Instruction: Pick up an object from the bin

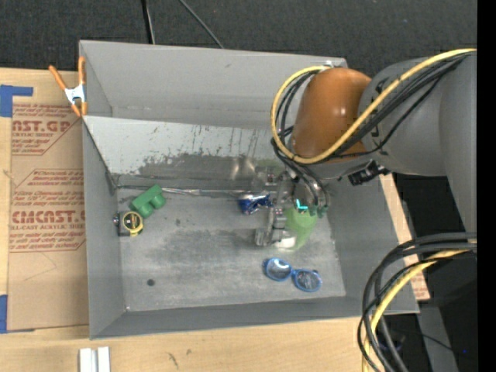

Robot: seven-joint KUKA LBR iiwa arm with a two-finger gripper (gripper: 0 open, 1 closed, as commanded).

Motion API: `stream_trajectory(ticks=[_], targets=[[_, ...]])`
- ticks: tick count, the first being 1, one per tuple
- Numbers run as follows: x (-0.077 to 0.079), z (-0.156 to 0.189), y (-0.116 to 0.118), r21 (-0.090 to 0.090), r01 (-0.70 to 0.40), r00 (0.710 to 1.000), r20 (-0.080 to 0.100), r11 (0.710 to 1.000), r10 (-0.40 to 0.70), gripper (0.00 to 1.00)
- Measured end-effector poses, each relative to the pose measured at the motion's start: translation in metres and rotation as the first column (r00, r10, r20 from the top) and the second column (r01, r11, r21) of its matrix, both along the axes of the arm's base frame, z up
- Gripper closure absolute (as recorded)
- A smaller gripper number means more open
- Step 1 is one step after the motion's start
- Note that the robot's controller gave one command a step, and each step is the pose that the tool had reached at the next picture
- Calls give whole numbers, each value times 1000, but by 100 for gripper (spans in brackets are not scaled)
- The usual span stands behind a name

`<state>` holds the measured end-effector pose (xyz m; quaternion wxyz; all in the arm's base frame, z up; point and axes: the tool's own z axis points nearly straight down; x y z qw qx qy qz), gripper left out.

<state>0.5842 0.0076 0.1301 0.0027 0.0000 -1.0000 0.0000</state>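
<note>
My gripper (271, 233) reaches down to the bin floor right of centre, under the orange wrist cover. A pale green bottle-like thing (302, 225) with a white end lies right against its right side. A small blue crumpled thing (250, 203) lies just up and to the left of the gripper. A pair of round blue-framed glasses rests on the floor below it, near the front right corner.
A green block (147, 201) and a small yellow-and-black tape measure (130, 223) lie at the bin's left side. The arm with its cables covers the bin's right rim.
</note>
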Motion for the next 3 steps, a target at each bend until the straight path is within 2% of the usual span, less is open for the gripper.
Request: stream_trajectory(ticks=[1,2,3], targets=[[-11,-63,-47,-1,80,997,4,997,-80,0],[-10,-61,-45,0,76,997,6,997,-76,100],[-36,80,-34,1,112,994,14,994,-113,100]])
